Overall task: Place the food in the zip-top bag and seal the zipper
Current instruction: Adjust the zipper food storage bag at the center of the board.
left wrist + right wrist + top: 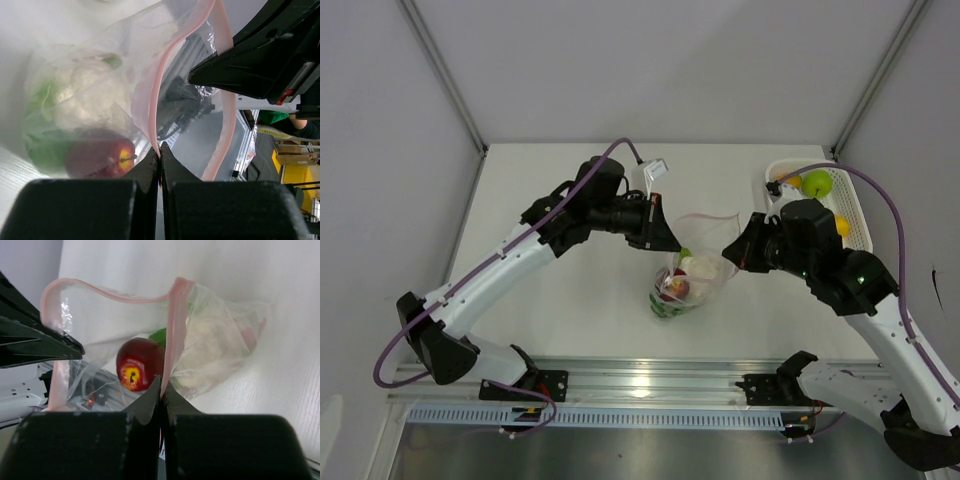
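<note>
The clear zip-top bag hangs between both grippers over the table's middle, its mouth pulled open. My left gripper is shut on the pink zipper at the left lip. My right gripper is shut on the zipper at the right lip. Inside the bag lie a red apple, a green-white cabbage and a white piece. More food sits in the basket: a green apple, an orange fruit and a yellow fruit.
The white mesh basket stands at the back right, just behind my right arm. A small white camera mount sits on my left wrist. An aluminium rail runs along the near table edge.
</note>
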Tool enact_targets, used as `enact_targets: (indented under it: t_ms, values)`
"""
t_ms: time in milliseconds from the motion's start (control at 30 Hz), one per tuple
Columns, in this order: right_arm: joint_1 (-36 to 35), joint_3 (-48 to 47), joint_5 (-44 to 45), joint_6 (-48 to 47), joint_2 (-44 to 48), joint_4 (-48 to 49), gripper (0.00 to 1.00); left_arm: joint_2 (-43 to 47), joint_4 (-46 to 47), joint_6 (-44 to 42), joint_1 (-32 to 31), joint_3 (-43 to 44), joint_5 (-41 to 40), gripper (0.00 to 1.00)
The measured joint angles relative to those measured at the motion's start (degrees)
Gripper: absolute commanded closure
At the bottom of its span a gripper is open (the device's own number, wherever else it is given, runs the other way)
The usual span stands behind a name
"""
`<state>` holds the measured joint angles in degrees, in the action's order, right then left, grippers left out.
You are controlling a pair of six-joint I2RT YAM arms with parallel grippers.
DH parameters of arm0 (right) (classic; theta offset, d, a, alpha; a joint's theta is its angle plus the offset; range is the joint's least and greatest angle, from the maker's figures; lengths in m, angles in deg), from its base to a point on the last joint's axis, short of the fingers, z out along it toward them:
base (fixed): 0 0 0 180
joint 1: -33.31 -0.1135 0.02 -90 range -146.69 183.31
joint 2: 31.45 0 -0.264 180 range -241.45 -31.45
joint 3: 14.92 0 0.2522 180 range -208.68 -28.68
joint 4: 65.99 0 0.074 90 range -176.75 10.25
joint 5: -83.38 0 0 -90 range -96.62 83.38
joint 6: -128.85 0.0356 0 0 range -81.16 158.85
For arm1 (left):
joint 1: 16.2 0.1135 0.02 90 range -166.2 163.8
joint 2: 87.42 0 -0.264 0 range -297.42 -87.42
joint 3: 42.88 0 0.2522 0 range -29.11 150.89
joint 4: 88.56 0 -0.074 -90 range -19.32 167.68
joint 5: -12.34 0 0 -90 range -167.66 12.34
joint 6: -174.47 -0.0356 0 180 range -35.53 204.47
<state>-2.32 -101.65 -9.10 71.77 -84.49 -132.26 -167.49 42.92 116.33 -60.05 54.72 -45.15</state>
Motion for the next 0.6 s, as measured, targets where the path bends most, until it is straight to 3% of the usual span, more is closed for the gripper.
enact_targets:
  t_ms: [167, 300, 600]
  values:
    - [0.2, -1.5, -0.6, 0.1, 1.5, 1.4, 1.00, 0.9, 1.0, 0.0, 0.0, -0.5, -0.2, 1.00]
    - [2.3, 3.0, -2.4, 0.7, 2.5, 4.0, 0.99, 0.7, 3.5, 0.3, 0.0, -4.9, 0.2, 0.99]
    - [10.9, 4.3, -8.0, 0.0, -4.9, 4.2, 0.96, -0.6, 3.8, 0.6, 0.0, -6.7, 0.0, 0.99]
